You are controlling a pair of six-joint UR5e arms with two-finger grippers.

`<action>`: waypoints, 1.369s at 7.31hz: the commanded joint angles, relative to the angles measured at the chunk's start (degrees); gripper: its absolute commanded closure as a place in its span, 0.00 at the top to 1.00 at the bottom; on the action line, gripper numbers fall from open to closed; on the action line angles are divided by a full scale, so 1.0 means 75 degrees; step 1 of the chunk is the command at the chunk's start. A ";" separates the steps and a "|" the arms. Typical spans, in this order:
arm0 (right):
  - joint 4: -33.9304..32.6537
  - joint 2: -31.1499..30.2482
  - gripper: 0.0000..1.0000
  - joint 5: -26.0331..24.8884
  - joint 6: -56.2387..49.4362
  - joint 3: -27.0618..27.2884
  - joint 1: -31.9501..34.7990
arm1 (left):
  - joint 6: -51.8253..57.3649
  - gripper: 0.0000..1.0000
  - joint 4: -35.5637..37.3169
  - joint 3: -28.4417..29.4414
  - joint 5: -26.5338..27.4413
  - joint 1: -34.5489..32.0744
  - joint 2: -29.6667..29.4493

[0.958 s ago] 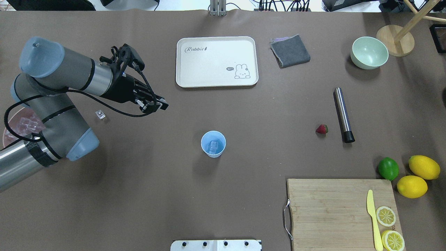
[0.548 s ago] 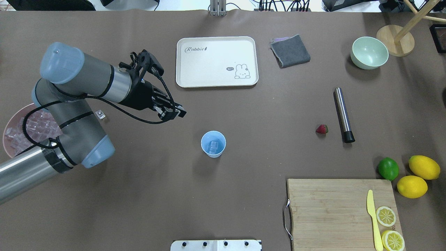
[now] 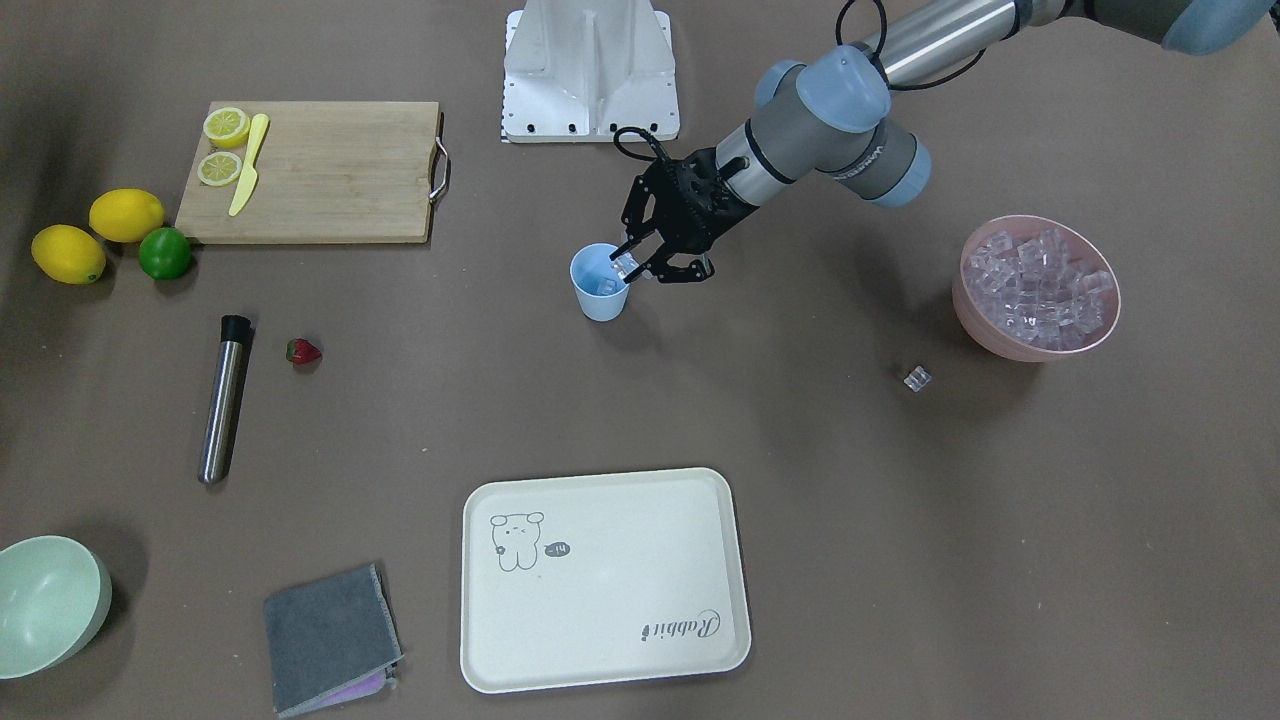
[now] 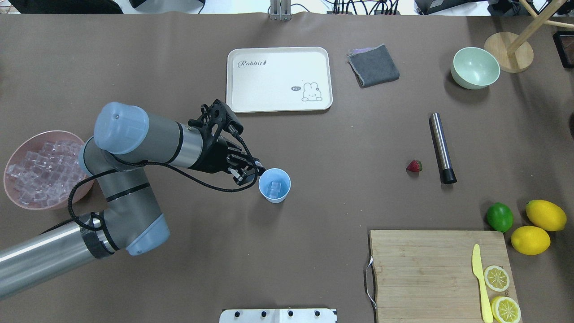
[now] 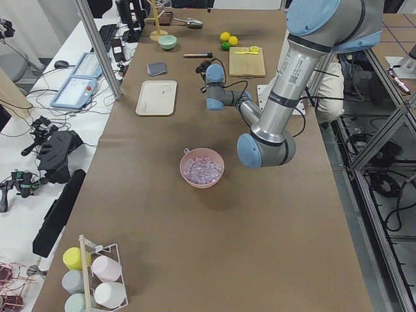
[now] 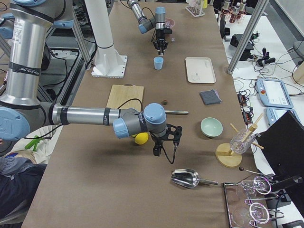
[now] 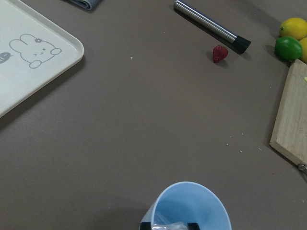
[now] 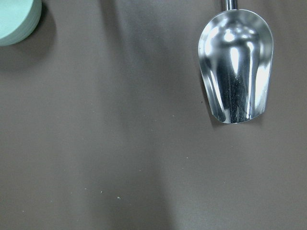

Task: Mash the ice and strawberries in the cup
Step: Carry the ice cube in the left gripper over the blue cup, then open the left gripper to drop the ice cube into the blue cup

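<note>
One clear ice cube is pinched between the fingertips of the left claw, which hangs at the left rim of the blue cup. More ice lies in the bottom of the cup. The cup stands upright near the middle of the tabletop.

Seen from behind the robot, the strawberry lies well to the right of the cup, just beside the black end of a steel rod lying flat. At the far left a pink bowl is heaped with cubes, and one stray cube rests on the tabletop near it.

A white tray lies beyond the cup, with a grey cloth to its right and a green bowl further right. On the near right, a board carries a yellow knife and two lemon slices. A lime and two lemons sit off its far right corner.

The right claw hovers over bare tabletop at the right end, near a steel scoop. It is wide open.
</note>
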 commanded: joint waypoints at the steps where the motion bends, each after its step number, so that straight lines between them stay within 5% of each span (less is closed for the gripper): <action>1: 0.0057 -0.0043 1.00 0.0008 0.0002 -0.0011 0.0000 | -0.0072 0.00 -0.0124 -0.0008 0.0632 0.0431 -0.0003; 2: 0.0057 -0.0055 1.00 0.0008 0.0002 -0.0011 0.0000 | -0.0072 0.00 -0.0170 0.0003 0.0645 0.0490 0.0020; 3: 0.0057 -0.0055 1.00 0.0008 0.0002 -0.0011 0.0000 | -0.0072 0.15 -0.0391 0.0026 0.0645 0.0560 0.0055; 4: 0.0057 -0.0066 1.00 0.0008 -0.0010 -0.0023 0.0000 | -0.0048 0.85 -0.0637 0.0061 0.0645 0.0561 0.0067; 5: 0.0069 -0.0055 1.00 0.0020 -0.0010 0.0012 0.0000 | -0.0048 0.96 -0.0651 0.0050 0.0645 0.0561 0.0056; 8: 0.0069 0.0027 1.00 0.0020 0.0002 0.0059 0.0000 | -0.0002 0.96 -0.0558 0.0015 0.0541 0.0002 0.0021; 10: 0.0081 0.0341 1.00 0.0032 -0.0022 0.0129 0.0000 | 0.0498 0.96 0.0385 0.0166 -0.1313 -0.1657 -0.0072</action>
